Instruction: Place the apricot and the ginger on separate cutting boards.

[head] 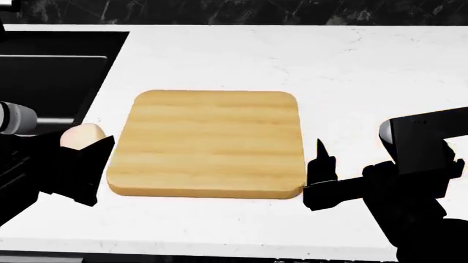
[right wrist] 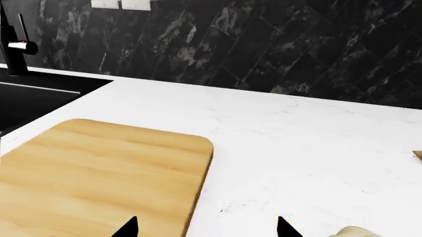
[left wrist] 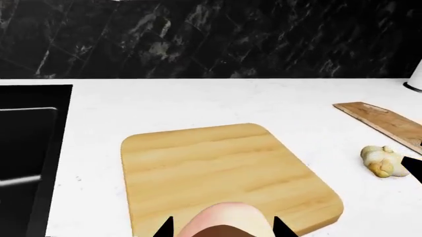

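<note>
The light yellow-blond cutting board (head: 212,142) lies flat in the middle of the white counter. My left gripper (head: 87,143) is at its left edge, shut on the pale cream-peach apricot (head: 79,135). In the left wrist view the apricot (left wrist: 228,217) sits between the fingertips of the left gripper (left wrist: 222,228), over the board's near edge (left wrist: 218,168). The ginger (left wrist: 384,160) lies on the counter to the right, beside the darker board (left wrist: 386,121). My right gripper (head: 321,170) is open and empty at the light board's right edge (right wrist: 99,173). A sliver of the ginger (right wrist: 356,232) shows beside the right gripper (right wrist: 205,229).
A black sink (head: 51,60) is set into the counter left of the light board, with a black faucet (right wrist: 17,44) behind it. A black marble wall (left wrist: 211,34) runs along the back. A white object (left wrist: 415,79) stands at the far right.
</note>
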